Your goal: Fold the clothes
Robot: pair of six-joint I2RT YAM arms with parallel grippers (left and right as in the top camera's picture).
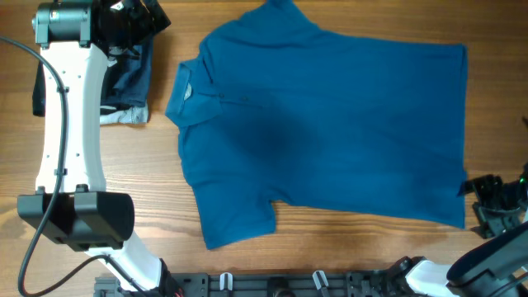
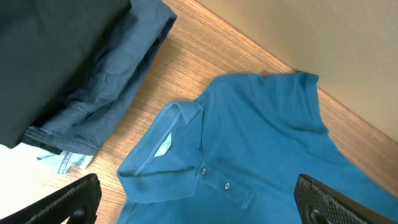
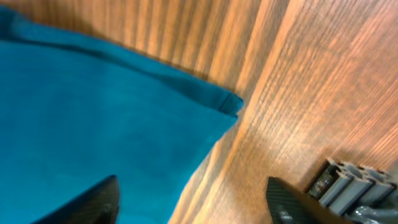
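Note:
The clothes, a medium-blue polo shirt [image 1: 330, 124], lies spread flat on the wooden table, collar [image 1: 191, 91] to the left and hem to the right. My left gripper [image 1: 136, 21] hovers at the back left, open. In the left wrist view its gripper [image 2: 202, 202] frames the collar [image 2: 168, 149] and the placket buttons below it, holding nothing. My right gripper [image 1: 493, 202] sits at the shirt's near right hem corner. In the right wrist view that gripper [image 3: 193, 208] has its jaws apart, one finger [image 3: 93, 202] over the fabric and the other over bare wood beside the hem corner [image 3: 230, 102].
Folded dark garments [image 1: 128, 82] lie at the back left under the left arm, seen also as a dark stack [image 2: 74, 74] beside the collar. A metal rail [image 1: 289, 285] runs along the front edge, close to the right gripper as a rail [image 3: 348, 186].

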